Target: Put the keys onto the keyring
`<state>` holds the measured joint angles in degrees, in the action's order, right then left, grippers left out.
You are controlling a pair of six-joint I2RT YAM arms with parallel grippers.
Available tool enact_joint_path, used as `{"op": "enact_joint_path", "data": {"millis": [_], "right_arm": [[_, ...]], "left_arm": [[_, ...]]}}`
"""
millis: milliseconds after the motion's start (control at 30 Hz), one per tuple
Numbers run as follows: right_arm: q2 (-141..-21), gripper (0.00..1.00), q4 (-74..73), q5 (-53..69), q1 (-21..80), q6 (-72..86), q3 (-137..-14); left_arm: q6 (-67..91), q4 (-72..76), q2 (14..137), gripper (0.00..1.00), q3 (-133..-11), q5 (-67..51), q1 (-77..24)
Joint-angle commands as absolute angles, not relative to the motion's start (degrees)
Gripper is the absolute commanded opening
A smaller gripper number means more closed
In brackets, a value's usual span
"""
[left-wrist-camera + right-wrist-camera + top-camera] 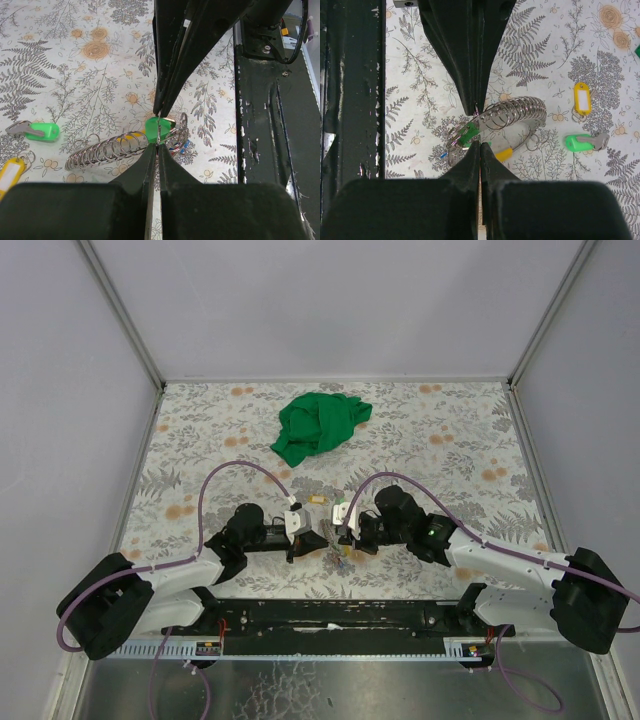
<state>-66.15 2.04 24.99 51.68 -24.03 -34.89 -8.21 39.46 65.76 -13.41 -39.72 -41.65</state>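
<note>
Both arms are tip to tip at the near middle of the table (450,470). The left gripper (155,147) and right gripper (479,146) each have their jaws pressed together, with no gap visible. A thin wire runs between the two sets of tips. That looks like the keyring (158,134) seen edge-on, and each gripper appears to be pinching it, though the contact itself is too fine to confirm. A green tag (154,126) sits right at the pinch. A coil of rings (515,112) and a yellow-tagged key (502,154) lie against the same cluster. Two of the keys lie loose and apart from it: a green-tagged key (582,142) and a yellow tag (581,98). The green cloth (320,425) is far back and out of play. Risks from here:
- The wire is thin and smooth, so any pull or twist between the arms could slip it out of one pinch and drop the cluster.
- The coil looks tangled in and could drag along and snag.
- Fetching a loose key needs one gripper to let go, leaving the ring free to swing in the other.
- The tips are nearly touching, so a small misalignment could make the fingers collide.
</note>
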Motion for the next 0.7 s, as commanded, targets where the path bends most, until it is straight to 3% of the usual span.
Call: {"op": "enact_joint_path", "data": {"millis": [0,667], "right_arm": [[-65.38,0.00,4.86,26.57,52.16,-24.34,-37.81],[-65.14,0.00,2.57,24.29,52.17,-23.55,-38.01]], "left_arm": [[-9.02,42.62,65.58,0.00,-14.94,-41.08,-41.85],[-9.09,42.54,64.97,0.00,-14.76,-39.51,-41.86]]}}
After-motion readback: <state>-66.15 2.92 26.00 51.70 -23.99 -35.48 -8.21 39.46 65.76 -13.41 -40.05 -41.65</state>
